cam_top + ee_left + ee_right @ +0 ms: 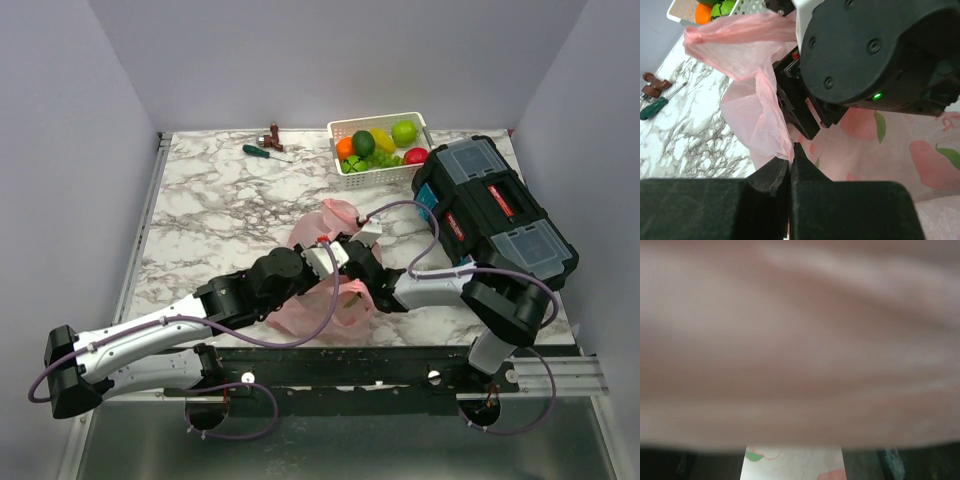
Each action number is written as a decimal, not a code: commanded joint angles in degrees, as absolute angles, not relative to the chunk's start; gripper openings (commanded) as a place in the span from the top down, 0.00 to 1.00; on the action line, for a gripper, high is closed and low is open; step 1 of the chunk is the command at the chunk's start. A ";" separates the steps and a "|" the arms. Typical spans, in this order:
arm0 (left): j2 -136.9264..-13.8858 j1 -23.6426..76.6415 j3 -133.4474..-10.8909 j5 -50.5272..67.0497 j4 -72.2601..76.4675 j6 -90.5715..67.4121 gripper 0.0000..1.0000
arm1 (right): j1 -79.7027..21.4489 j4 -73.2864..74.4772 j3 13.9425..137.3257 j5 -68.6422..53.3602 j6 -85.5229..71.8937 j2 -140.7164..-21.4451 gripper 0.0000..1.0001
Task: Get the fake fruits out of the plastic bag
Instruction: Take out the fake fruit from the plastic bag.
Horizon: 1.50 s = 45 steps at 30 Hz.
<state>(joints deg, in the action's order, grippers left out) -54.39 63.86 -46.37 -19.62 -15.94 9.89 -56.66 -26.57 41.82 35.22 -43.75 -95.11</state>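
Two arms meet at the bag (303,314), which lies crumpled near the front of the surface (220,210). Your left jaws are pressed together on a fold of its pink film, holding one side of the mouth up. The right arm (430,285) reaches inside, and its wrist view shows only blurred film, so I cannot tell whether the parted right jaws have anything. Fruits (404,131) sit in the basket (375,181) at the far edge; whether any is left in the bag is hidden. Hold the left pinch firm and high so the mouth gapes. Close on a fruit, not on film. Draw the right arm out slowly along the opening, or the thin bag may drag or tear.
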 commanded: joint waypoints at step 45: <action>-55.46 65.70 -45.71 -22.67 -14.53 11.77 1.00 | -53.02 -19.37 40.80 18.94 -33.88 -81.54 0.99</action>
<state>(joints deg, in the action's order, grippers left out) -55.57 65.39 -46.37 -20.49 -15.88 11.00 -53.12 -24.40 42.28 23.73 -34.41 -85.78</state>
